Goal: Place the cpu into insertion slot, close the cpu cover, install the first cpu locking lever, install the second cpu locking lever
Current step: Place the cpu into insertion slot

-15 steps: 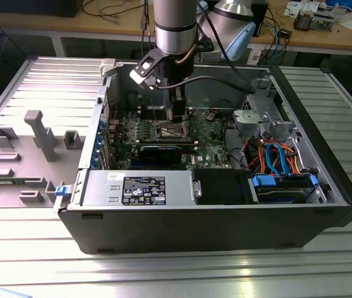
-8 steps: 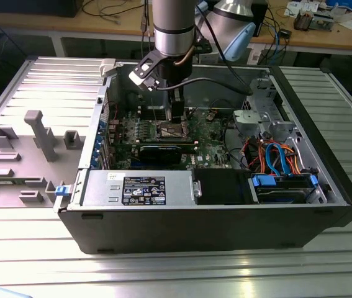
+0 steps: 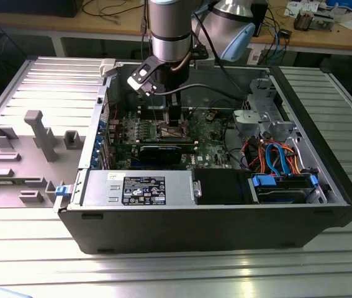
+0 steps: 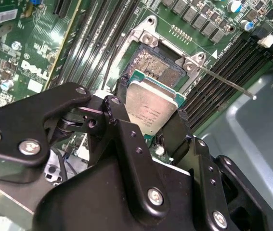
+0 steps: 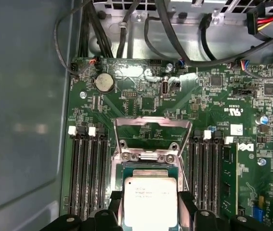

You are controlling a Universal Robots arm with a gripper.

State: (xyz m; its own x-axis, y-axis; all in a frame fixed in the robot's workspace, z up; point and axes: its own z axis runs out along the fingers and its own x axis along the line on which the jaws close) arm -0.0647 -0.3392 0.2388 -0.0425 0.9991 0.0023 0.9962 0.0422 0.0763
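Silver-grey jointed arm [image 3: 169, 31] upright, wrist pointing down. Black two-fingered gripper [image 4: 150, 108] clamps flat silver-grey square cpu [image 5: 150, 199] between its fingers [image 4: 177, 132].

The held cpu [image 5: 150, 202] fills the room just above the insertion slot [image 4: 158, 65]. Memory slots [image 5: 85, 178] hem both sides, with the raised cpu cover [image 5: 150, 120] and cables [image 5: 170, 33] beyond.

Ribbed metal table [image 3: 163, 273] bearing an opened computer case [image 3: 213, 226] and a grey holder plate [image 3: 8, 171].
In the exterior view, the table is seen to be built of silvery grooved slats. The black computer case is laid flat near its middle, with the open side turned upward. Just beside the case, toward the exterior view's left, the holder plate is laid on the slats; an upright post [image 3: 39, 133] and several low blocks are raised from it. Bare slats are shown in front of the case.
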